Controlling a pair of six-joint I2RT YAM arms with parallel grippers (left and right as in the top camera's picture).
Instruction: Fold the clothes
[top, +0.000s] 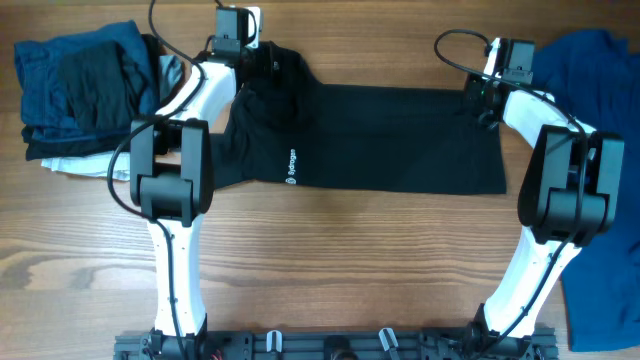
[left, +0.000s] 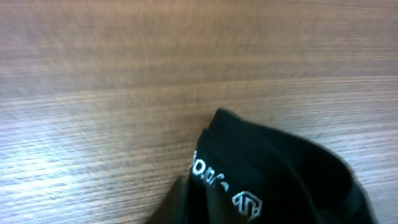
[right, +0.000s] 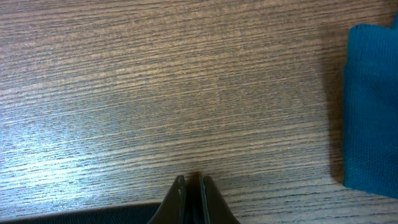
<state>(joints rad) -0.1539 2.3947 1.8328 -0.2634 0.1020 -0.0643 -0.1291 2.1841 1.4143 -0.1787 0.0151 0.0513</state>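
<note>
"Where's the shirt now?"

"The black T-shirt lies as a long band across the middle of the worktop, flat on the right and bunched at its far left end. A royal-blue shirt sits at the right edge, and a pile of clothes at the far left."

"And the arms?"

"The right fingers are clenched at the far right corner. I cannot tell if cloth is between them. The left fingers hang over the bunched end. Gripping or released, I cannot tell."

"Next?"

"A fold is being set up, I'd say. The left end wants a firm pinch, then both ends carried together, taut."
</note>
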